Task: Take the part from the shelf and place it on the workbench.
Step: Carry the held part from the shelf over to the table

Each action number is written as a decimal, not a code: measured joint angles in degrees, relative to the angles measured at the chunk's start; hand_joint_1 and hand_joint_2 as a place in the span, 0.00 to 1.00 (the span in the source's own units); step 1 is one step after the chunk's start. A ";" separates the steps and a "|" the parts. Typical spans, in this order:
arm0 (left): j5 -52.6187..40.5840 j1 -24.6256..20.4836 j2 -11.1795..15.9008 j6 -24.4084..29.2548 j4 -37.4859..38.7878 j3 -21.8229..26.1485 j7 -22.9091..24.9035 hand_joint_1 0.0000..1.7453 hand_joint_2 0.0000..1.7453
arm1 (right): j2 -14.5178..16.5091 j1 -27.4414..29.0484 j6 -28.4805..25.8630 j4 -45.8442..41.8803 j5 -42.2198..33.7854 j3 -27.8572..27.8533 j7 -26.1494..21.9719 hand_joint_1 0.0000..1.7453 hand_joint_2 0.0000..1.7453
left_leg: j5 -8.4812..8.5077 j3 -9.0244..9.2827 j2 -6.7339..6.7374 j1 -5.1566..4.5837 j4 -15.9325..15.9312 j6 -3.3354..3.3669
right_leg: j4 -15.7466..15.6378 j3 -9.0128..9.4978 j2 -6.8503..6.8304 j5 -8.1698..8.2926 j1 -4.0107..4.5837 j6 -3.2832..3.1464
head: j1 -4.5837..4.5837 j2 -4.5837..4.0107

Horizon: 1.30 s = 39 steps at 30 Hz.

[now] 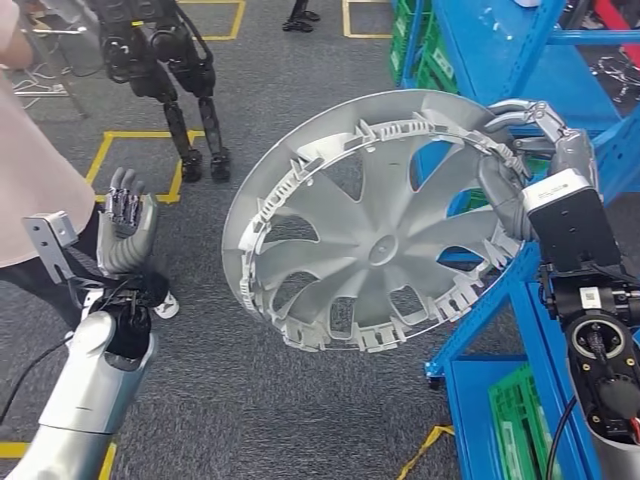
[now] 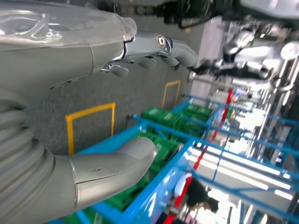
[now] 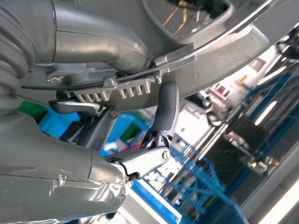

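Observation:
The part is a large silver wheel cover [image 1: 370, 225], held up in the air above the grey carpet with its ribbed inner side toward me. My right hand [image 1: 532, 155] grips its rim on the right, thumb on one face and fingers over the other. Close up, the rim [image 3: 141, 81] with its small teeth sits clamped between my thumb and fingers [image 3: 167, 105]. My left hand [image 1: 127, 232] is raised at the far left, well apart from the cover, fingers spread and holding nothing. Its thumb [image 2: 112, 168] and fingers [image 2: 159, 49] stand apart.
Blue shelving [image 1: 498, 60] with green crates [image 1: 521, 415] stands on the right, right behind my right arm. A person in a light shirt [image 1: 26, 170] stands at the left edge. A black humanoid robot [image 1: 162, 70] stands farther back. Yellow floor markings [image 1: 106, 150] cross the carpet.

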 joint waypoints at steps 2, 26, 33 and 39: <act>0.00 -0.17 -0.04 -0.07 0.00 0.00 0.07 0.00 1.00 | 0.00 0.08 0.06 0.05 -0.15 0.00 0.01 1.00 1.00 | 0.07 -0.44 -1.40 0.27 0.22 -0.47 | -4.83 2.17 2.11 1.67 0.00 -0.33 | 0.04 0.01; -0.29 -2.02 0.11 0.17 1.40 0.00 -0.79 0.00 1.00 | 0.17 0.75 -0.40 1.75 -2.06 0.40 -0.72 1.00 1.00 | 0.29 -1.06 3.78 -0.04 0.41 0.29 | 9.21 -2.56 -2.73 -7.71 0.34 1.09 | -0.49 -0.01; -0.32 -1.61 0.06 0.88 1.72 0.00 -1.19 0.00 1.00 | 0.17 1.42 -1.00 2.20 -2.26 0.36 -0.46 1.00 1.00 | 0.51 -1.12 -1.94 0.24 0.48 -0.24 | -5.00 2.22 3.42 1.89 0.58 -0.70 | 0.22 0.01; -0.64 -0.97 0.14 1.10 1.60 0.00 -1.20 0.00 1.00 | 0.16 1.47 -1.21 2.18 -2.10 0.21 -0.19 1.00 1.00 | -3.07 -5.05 2.96 -0.22 7.07 -1.94 | -8.93 4.65 -1.68 2.38 0.45 -1.65 | -0.66 0.00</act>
